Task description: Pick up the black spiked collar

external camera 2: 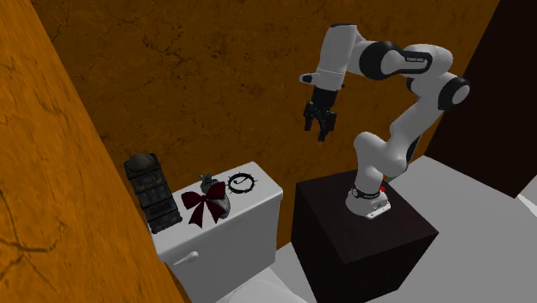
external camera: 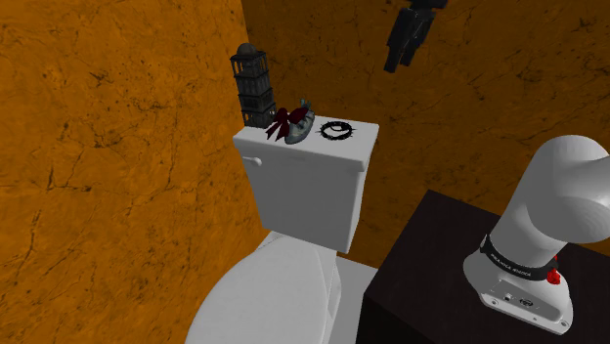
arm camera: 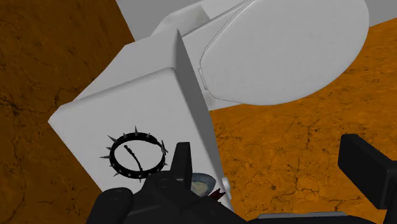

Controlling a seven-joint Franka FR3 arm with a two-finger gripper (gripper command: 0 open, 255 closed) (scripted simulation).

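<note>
1. I see the black spiked collar [external camera: 337, 130] lying flat on the white toilet tank lid [external camera: 283, 149], at the lid's end nearest the dark stand [external camera: 420, 283].
2. In the shoulder view, the collar sits at 3 o'clock from a grey ornament with a dark red bow [external camera: 290, 121], just beside it. A dark lantern [external camera: 252, 86] stands at 10 o'clock from that bow. All 3 rest on the same lid.
3. In the second exterior view, the gripper [external camera 2: 318, 129] hangs in the air at 1 o'clock from the collar [external camera 2: 243, 183]. It is well above the lid and touches nothing.
4. In the wrist view, the 2 black fingers [arm camera: 181, 167] stand wide apart, so I read the gripper [arm camera: 267, 153] as fully spread and empty.
5. From that camera, the collar [arm camera: 135, 153] lies beside 1 finger, outside the gap between the 2.
6. The collar is a closed ring with short spikes pointing outward, and a thin black line lies inside it.
7. The white arm [external camera 2: 404, 120] rises from the stand [external camera 2: 361, 237], with a cracked orange wall [external camera 2: 215, 69] behind the toilet.
</note>
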